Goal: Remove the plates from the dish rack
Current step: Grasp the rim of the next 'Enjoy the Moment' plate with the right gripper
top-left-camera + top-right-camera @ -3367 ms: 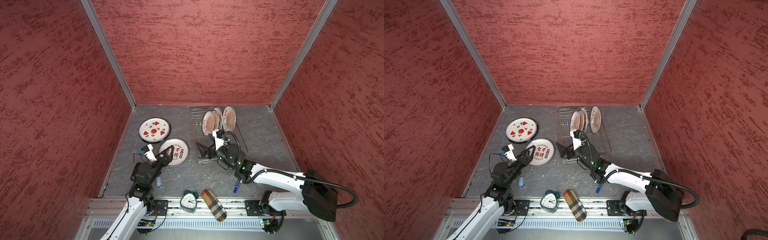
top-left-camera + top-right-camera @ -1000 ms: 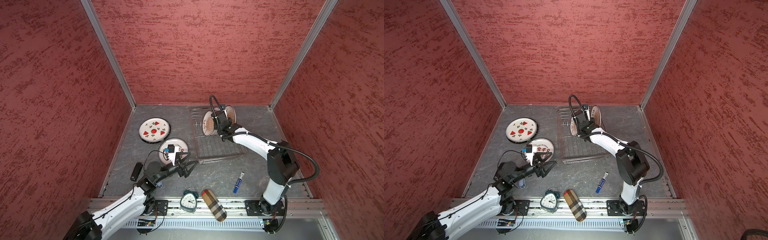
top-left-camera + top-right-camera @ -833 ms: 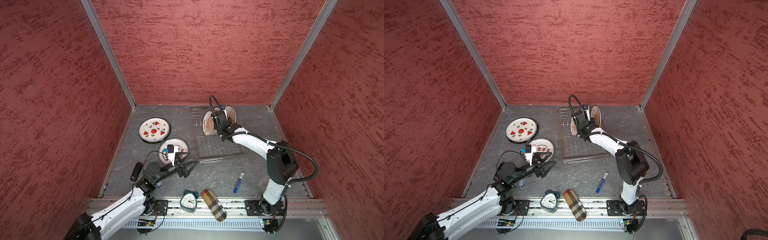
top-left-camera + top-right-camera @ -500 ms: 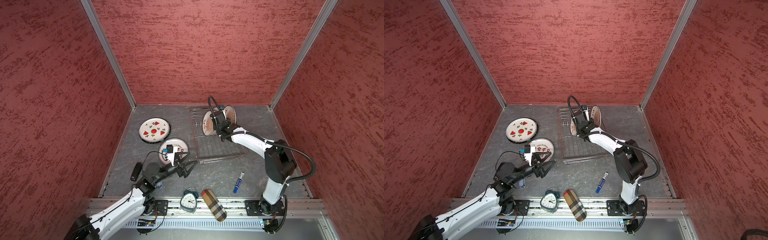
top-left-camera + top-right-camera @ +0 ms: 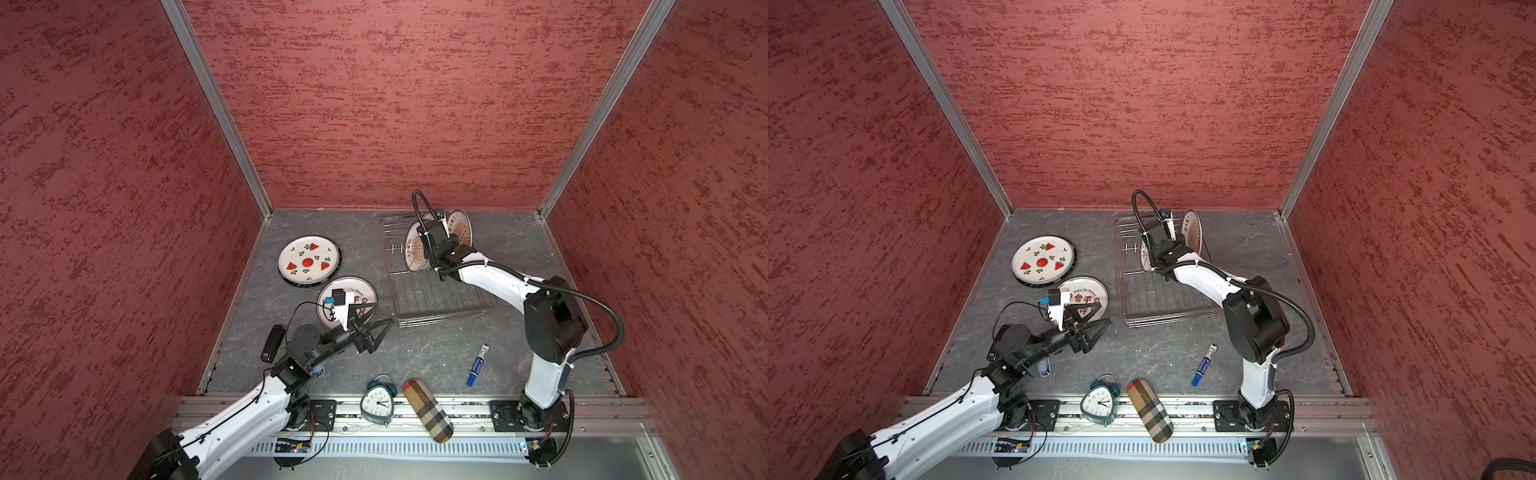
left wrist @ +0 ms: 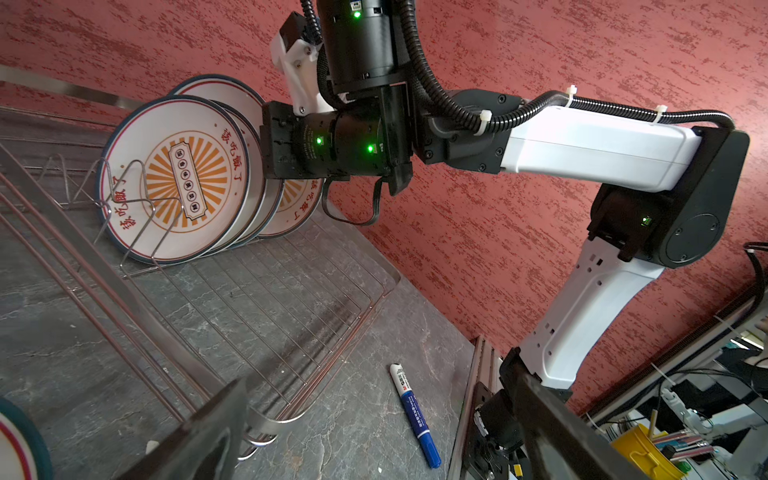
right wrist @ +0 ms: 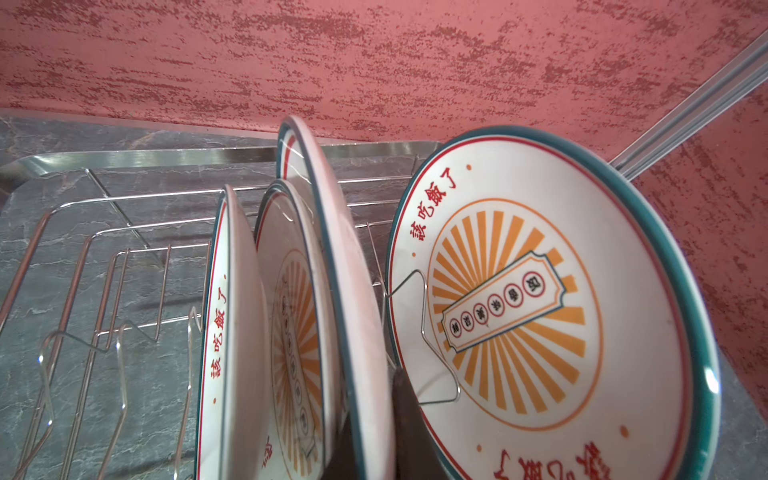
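Note:
The silver wire dish rack [image 5: 436, 299] [image 5: 1163, 301] [image 6: 266, 299] lies at the back right of the table. Several sunburst plates stand upright between its prongs at the far end [image 5: 415, 251] [image 6: 174, 178]. My right gripper [image 7: 372, 428] [image 5: 430, 243] is shut on the rim of one of them [image 7: 332, 249], which sits higher than its neighbours. A watermelon plate [image 5: 308, 261] [image 5: 1043, 261] and a red-character plate [image 5: 362, 293] [image 5: 1091, 296] lie flat on the left. My left gripper [image 5: 383, 313] [image 5: 1104, 312] [image 6: 378, 374] hovers open and empty near the rack's front left corner.
A blue marker [image 5: 477, 365] [image 6: 415, 415] lies in front of the rack. A clock [image 5: 376, 402] and a checked case [image 5: 428, 410] rest on the front rail. A black device [image 5: 272, 343] lies by the left wall. Red walls close in three sides.
Since the earliest frames my right arm has reached from the rack's front to the upright plates, and my left gripper has swung right, off the red-character plate. Over the last second little has moved.

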You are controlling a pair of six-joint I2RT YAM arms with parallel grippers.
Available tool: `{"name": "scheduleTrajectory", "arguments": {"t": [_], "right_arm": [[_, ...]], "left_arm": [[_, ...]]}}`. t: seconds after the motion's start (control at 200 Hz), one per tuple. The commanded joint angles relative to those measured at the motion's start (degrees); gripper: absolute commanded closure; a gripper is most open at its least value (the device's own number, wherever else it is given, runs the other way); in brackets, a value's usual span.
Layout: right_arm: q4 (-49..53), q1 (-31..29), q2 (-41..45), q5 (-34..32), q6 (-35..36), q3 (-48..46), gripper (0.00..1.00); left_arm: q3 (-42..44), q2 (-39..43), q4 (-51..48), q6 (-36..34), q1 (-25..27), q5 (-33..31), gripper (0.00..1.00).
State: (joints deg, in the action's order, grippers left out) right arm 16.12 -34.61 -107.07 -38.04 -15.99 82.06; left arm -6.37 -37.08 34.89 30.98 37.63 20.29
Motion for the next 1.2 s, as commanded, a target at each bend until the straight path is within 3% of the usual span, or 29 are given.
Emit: {"name": "scheduleTrajectory", "arguments": {"t": [0.0, 0.892, 1.197], "right_arm": [[-1.4, -0.3, -0.6, -3.0, 0.4, 2.4, 0.96], [-7.0, -3.4, 8.7, -11.6, 7.5, -0.8, 1.00], [-15.4, -3.9, 15.6, -13.8, 10.7, -8.6, 1.00]], "left_arm": [[-0.6, 0.6, -0.1, -1.2, 0.2, -1.2, 0.01], [-0.3, 1.9, -1.1, -1.3, 0.2, -2.4, 0.01], [-0.4, 1.9, -1.3, -1.4, 0.3, -2.8, 0.01]]}}
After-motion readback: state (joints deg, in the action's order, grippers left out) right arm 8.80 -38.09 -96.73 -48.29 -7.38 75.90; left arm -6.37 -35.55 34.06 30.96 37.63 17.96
